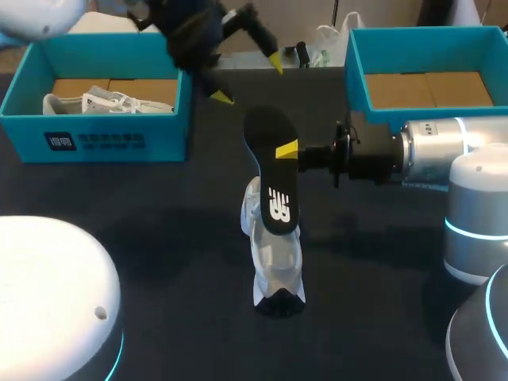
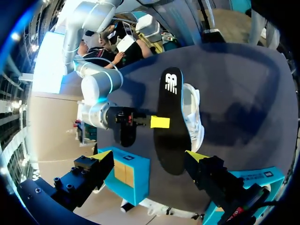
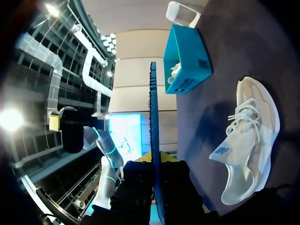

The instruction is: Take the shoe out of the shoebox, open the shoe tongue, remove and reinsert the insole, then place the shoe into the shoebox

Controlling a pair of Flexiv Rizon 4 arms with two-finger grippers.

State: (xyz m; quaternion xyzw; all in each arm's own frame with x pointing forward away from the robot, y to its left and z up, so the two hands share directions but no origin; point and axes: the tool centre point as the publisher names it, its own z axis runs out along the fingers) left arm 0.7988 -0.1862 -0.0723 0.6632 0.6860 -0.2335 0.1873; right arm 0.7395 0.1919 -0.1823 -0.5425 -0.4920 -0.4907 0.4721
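A white shoe lies on the dark table, toe toward the back edge; it also shows in the left wrist view and beside my right gripper. Above it the black insole is held in the air, with my right gripper shut on its edge. In the right wrist view the insole stands edge-on between that gripper's fingers. My left gripper hangs open above the insole's far end, touching nothing. From its own camera the insole lies ahead of the left gripper.
A teal shoebox at the back left holds a second white shoe. Another teal box with a cardboard floor stands at the back right, just behind my right arm.
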